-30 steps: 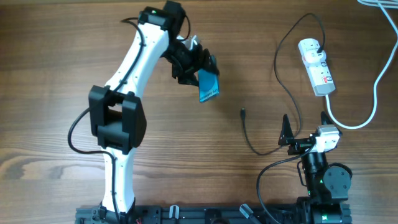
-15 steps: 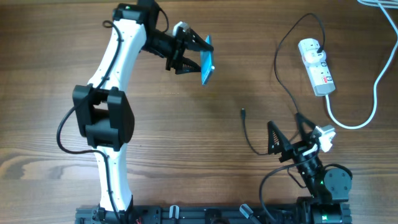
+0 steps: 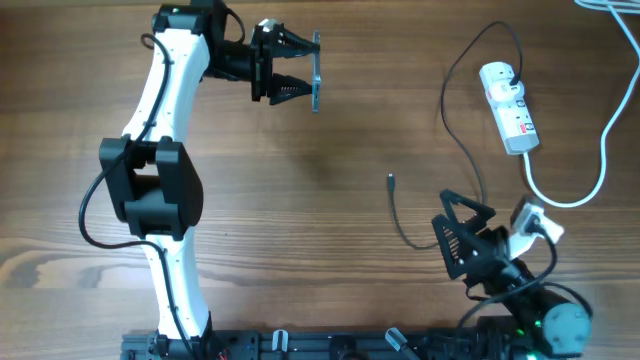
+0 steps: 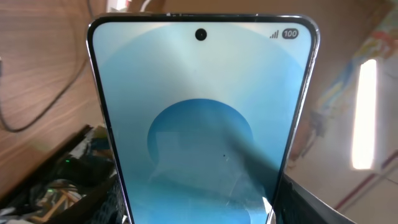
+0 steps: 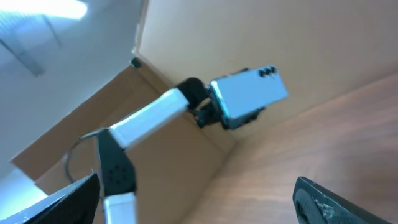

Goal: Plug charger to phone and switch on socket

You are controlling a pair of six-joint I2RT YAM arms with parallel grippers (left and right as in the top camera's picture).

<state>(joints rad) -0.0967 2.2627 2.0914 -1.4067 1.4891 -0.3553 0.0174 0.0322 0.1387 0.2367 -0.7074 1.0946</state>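
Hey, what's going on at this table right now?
The left gripper holds the phone up off the table, with its screen lit. The right gripper is open and empty, close to the charger, whose connector tip lies loose on the table. The charger is not yet plugged into the phone. The socket sits at the right, and the charger's plug is in it.

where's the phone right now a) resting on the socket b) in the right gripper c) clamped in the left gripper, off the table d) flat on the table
C: the phone stands edge-on between the left gripper's fingers, held up off the table.
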